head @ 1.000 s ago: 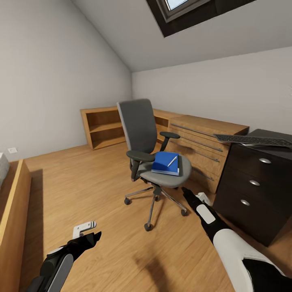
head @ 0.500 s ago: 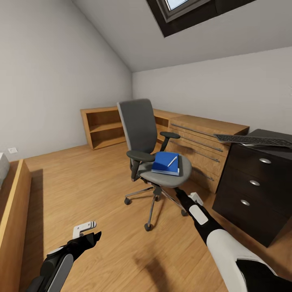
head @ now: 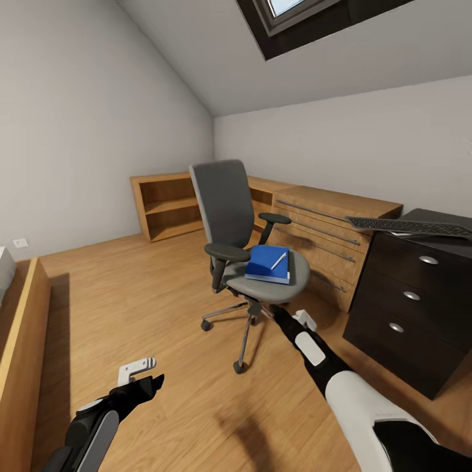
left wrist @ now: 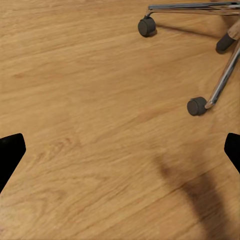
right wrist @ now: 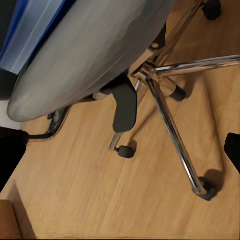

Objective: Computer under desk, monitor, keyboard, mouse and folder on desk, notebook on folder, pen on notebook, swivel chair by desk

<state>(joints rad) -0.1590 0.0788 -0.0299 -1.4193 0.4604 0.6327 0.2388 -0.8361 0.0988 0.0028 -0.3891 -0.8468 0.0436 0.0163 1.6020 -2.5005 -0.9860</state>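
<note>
Swivel chair (head: pixel 249 262): stands on the wood floor just ahead of the right gripper (head: pixel 285 319), well short of the desk (head: pixel 419 288). Seat faces the robot. Chrome base and casters lie just beyond and below the gripper in the right wrist view.

Folder (head: pixel 267 263): blue, lying flat on the chair seat, above and just beyond the right gripper. Judged to be the item this reach is for, since it must go to the desk.

Pen (head: pixel 278 260): thin white stick resting diagonally on the folder cover, so it would ride along or slide off if the folder tips.

Keyboard (head: pixel 410 227): lies mostly over the black drawer cabinet with its left end reaching the wooden drawer chest (head: pixel 328 242), far to the right of the right gripper; not yet placed.

Right gripper: held low, near the front rim of the seat and under its edge, touching nothing. In the right wrist view the dark fingertips (right wrist: pixel 10 150) sit at opposite edges, so the jaws stand wide apart and empty.

Left gripper (head: pixel 154 380): hangs low over bare floor, well to the left of the chair, likely parked out of the way. Fingertips (left wrist: pixel 10 152) likewise spread wide, holding nothing.
</note>
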